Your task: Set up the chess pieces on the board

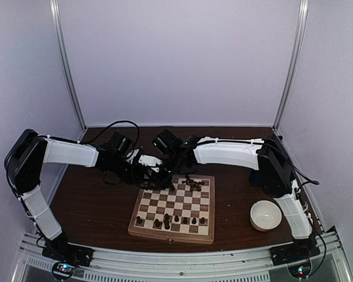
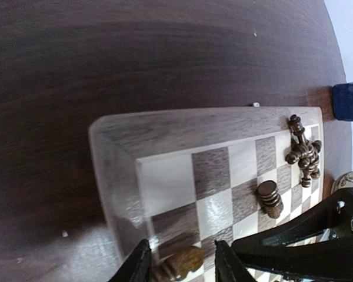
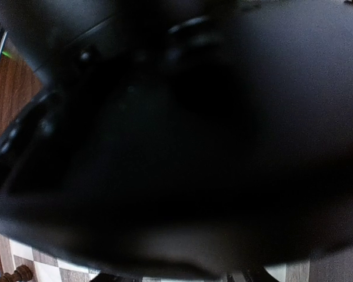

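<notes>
Looking at the wrist cam, left gripper [image 2: 181, 254] seems open around a chess piece [image 2: 176, 265] lying 8-to-2 across it, empty corner of the board [image 2: 115, 176] up at 12 o'clock

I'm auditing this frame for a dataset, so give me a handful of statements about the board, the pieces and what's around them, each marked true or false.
1. A white bowl stands on the table to the right of the board. True.
2. Chess pieces line the board's near edge. True.
3. The pieces at the far edge stand in a neat row. False: they are bunched in a heap near the far right corner.
4. The left gripper hangs over bare table. False: it is over a corner of the board, with a piece lying between its jaws.
5. The right wrist view shows the board clearly. False: something dark and close blocks nearly all of it.
</notes>
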Controlling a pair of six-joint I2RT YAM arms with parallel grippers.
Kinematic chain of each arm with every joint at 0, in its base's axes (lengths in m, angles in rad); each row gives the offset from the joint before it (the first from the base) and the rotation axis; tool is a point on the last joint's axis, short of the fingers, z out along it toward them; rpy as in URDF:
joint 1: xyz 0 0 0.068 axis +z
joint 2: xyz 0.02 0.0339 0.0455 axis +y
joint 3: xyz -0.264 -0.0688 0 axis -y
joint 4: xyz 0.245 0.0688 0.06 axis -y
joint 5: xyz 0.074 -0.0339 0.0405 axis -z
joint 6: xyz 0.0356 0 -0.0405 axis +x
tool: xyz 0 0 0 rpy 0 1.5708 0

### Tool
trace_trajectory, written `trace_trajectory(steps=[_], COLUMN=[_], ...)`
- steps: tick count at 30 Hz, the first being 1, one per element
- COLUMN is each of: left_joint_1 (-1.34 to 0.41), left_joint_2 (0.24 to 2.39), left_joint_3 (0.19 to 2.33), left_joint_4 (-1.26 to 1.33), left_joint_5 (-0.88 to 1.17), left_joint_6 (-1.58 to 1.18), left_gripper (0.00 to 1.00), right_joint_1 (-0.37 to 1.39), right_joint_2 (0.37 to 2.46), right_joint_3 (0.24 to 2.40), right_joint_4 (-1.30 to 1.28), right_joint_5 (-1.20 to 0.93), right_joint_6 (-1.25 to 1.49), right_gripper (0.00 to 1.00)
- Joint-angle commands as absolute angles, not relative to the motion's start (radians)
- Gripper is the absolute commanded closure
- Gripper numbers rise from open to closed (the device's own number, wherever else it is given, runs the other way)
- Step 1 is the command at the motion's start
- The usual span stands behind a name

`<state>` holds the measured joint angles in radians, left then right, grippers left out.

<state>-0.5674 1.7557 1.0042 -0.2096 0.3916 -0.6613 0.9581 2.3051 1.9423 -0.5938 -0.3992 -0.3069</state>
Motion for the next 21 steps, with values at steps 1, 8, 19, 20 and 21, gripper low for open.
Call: trace_trajectory(steps=[1, 8, 19, 20, 21], left_joint_1=[-0.555, -0.532, -0.532, -0.532, -0.532], left_joint_2=[1.648, 1.603, 1.523, 1.518, 1.514], left_joint_3=[0.986, 0.941, 0.867, 0.863, 0.859], left_joint_4=[-0.152, -0.186, -0.192, -0.193, -0.194], left_joint_5=[0.342, 0.300, 0.267, 0.266, 0.266], left_joint_6=[-0.663, -0.669, -0.669, -0.667, -0.666], left_gripper=[0.62, 0.61, 0.61, 0.61, 0.61], right_joint_1=[0.976, 0.976, 0.973, 0.973, 0.971], right_joint_2=[2.363, 2.425, 2.476, 2.479, 2.481], right_joint_3=[1.992, 2.045, 2.074, 2.074, 2.074], right_joint_4=[-0.614, -0.631, -0.649, -0.649, -0.648], right_joint_5=[-0.380, -0.363, -0.317, -0.312, -0.310], right_joint_6=[-0.295, -0.316, -0.346, -0.346, -0.347], right_gripper=[0.51, 0.50, 0.50, 0.50, 0.50])
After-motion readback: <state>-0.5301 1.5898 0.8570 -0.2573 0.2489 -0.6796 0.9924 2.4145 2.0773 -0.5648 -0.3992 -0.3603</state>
